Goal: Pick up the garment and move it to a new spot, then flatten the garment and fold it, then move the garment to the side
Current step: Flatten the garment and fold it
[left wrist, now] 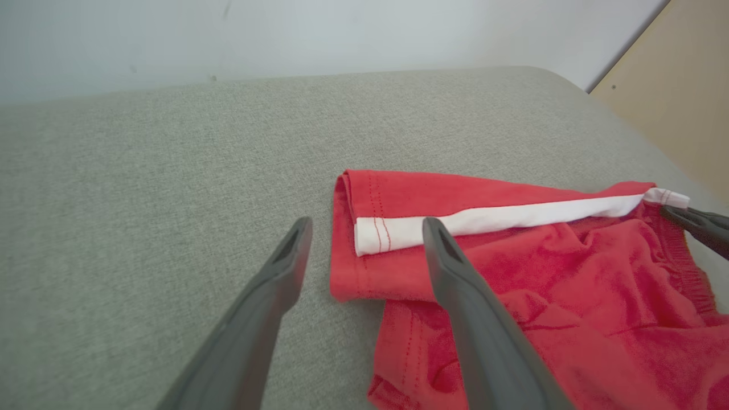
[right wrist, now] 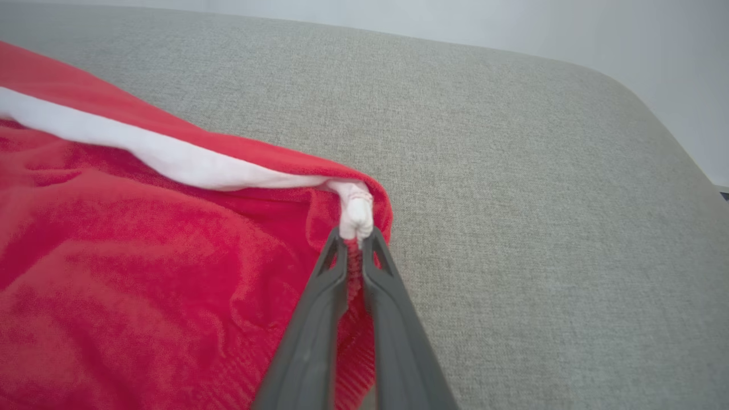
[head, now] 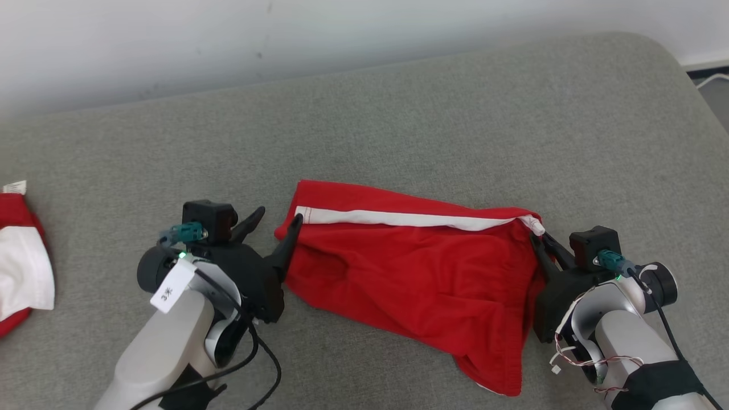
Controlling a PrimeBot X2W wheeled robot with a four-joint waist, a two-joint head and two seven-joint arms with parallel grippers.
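Head view has the red garment (head: 410, 267) lying rumpled on the grey cushion (head: 455, 114), roughly mid-frame between the two arms, with a white stripe (head: 398, 218) running along its far edge. The right gripper (right wrist: 353, 234) is pinched tight on the garment's right corner, right where the stripe ends. In the right wrist view a little white nub of fabric pokes out past the fingertips. The left gripper (head: 279, 214) is spread wide at the garment's left end with nothing in it. In the left wrist view one finger is over bare cushion and the other is over the hem by the stripe's end, and I honestly can't tell if it's touching the cloth. The garment is pretty wrinkly, with one part trailing toward the robot on the right side. Another red and white piece (head: 20, 267) sits at the cushion's left edge, well apart.
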